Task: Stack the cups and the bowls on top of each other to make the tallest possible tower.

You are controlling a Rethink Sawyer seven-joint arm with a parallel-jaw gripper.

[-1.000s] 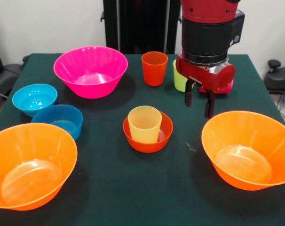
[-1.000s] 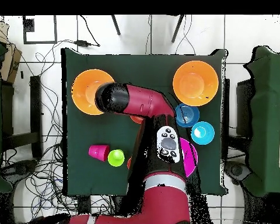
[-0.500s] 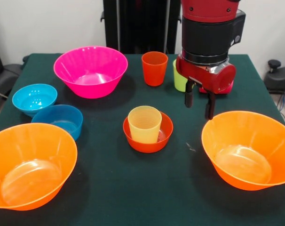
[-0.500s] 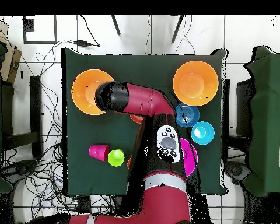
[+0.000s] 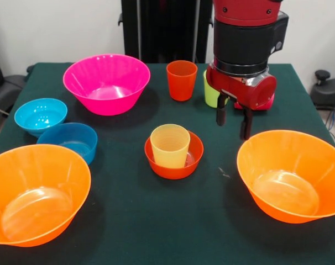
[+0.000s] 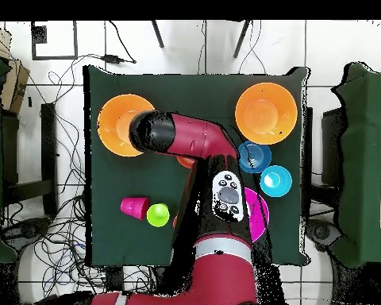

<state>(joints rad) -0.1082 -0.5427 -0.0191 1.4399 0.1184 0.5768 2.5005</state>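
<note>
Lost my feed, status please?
Gripper open, empty, above table. Yellow cup upright in red-orange bowl. Right orange bowl close beside the gripper.

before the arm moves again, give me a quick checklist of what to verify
1. Tool empty and open: ok. The two fingers hang apart with nothing between them.
2. Yellow cup seated in the small red-orange bowl: ok, it stands upright inside.
3. Path down clear: not ok. The tool hangs at the right orange bowl's edge, on the side towards the small red-orange bowl.
4. Orange cup upright and free to grasp: ok, it stands alone.
5. Red-pink cup state: cannot tell from the front, where the arm hides it; overhead it shows beside the lime cup.
6. Two blue bowls apart: not ok, they appear to touch.
</note>
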